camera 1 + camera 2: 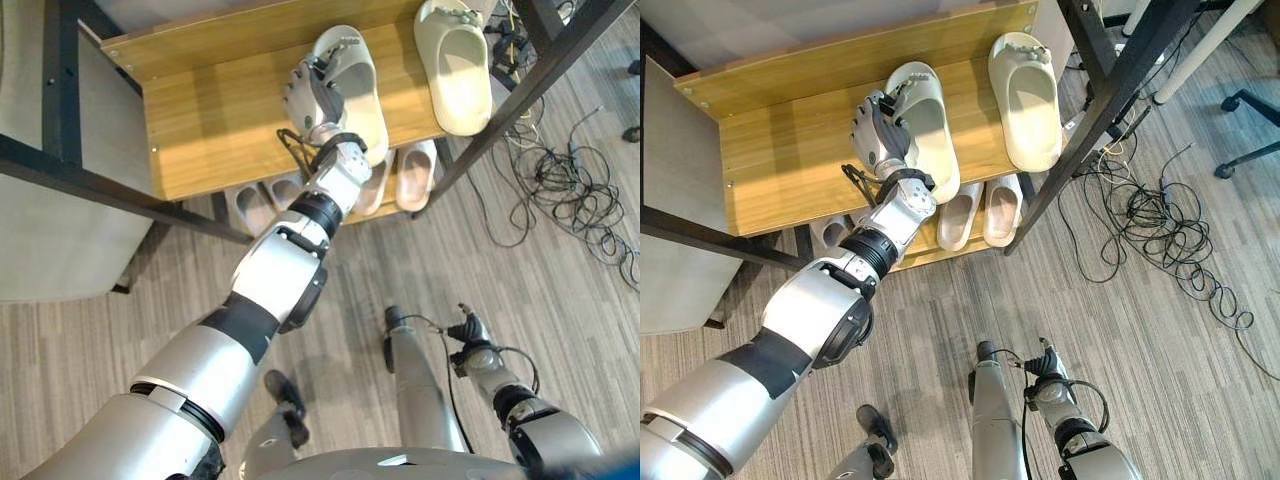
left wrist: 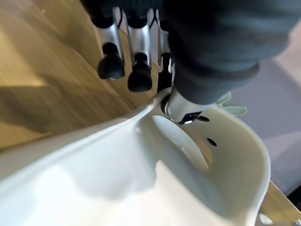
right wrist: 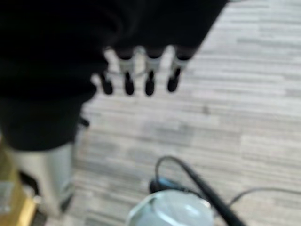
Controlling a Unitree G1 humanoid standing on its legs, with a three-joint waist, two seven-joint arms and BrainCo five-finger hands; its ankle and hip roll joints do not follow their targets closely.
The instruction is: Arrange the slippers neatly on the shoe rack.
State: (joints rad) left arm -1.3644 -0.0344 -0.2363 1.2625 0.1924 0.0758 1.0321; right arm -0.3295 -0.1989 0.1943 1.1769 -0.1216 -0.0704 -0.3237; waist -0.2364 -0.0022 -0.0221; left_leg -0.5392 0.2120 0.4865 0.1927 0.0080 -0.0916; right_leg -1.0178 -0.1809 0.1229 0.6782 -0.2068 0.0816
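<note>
Gripping: my left hand (image 1: 312,95) reaches up to the top centre of the left eye view and pinches the near-side edge of a cream slipper (image 1: 357,85), thumb inside the rim and fingers (image 2: 111,67) curled down outside it, over the wood.
Held slipper: it lies on the top wooden shelf (image 1: 220,130) of the shoe rack (image 1: 60,165), toe toward the upper edge of the frame, sole down as far as I can tell.
Left wrist view: the pale rim of the slipper (image 2: 155,165) fills the lower part, my thumb tip presses on the rim by the strap opening, and my dark fingertips hang just above the shelf board.
Second cream slipper: its mate (image 1: 455,65) sits in the upper right of the left eye view on the same shelf, near the first one but apart from it, toe also pointing up the frame.
Lower shelf: pinkish slippers (image 1: 415,172) show below the front edge of the top board, beside the rack's dark right post.
Right hand: my right hand (image 1: 468,330) hangs low in the lower right of the frame over the grey wood-grain floor (image 1: 560,330), fingers relaxed and straight in its wrist view, holding nothing.
Cables: a tangle of dark cables (image 1: 565,200) lies on the floor at the right edge.
</note>
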